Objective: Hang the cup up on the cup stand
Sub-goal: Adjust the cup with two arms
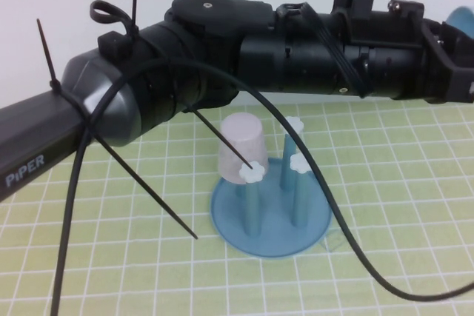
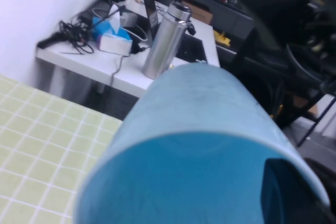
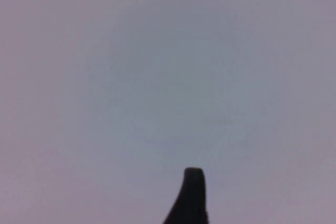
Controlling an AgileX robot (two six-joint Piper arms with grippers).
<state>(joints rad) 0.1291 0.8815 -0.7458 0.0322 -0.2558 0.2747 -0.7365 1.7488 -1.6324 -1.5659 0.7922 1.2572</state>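
Grip on the cup belongs to the left gripper, which is closed tight on the light blue tumbler and holds it up in the air at the far right edge of the high view, beyond the green gridded mat and well apart from the cup stand. The left arm stretches across the whole scene above the stand to get there. In the left wrist view the cup fills most of the picture, tilted on its side with its open mouth toward the camera, and a steel flask stands on a white desk behind it. The stand sits on the mat near the middle, its blue pegs upright with white flower caps; a pale lilac-pink cup hangs upside down on the rear left peg. Of the right gripper only one dark tip shows against a blank grey surface — how wide it stands I cannot tell, nor where it sits over the table.
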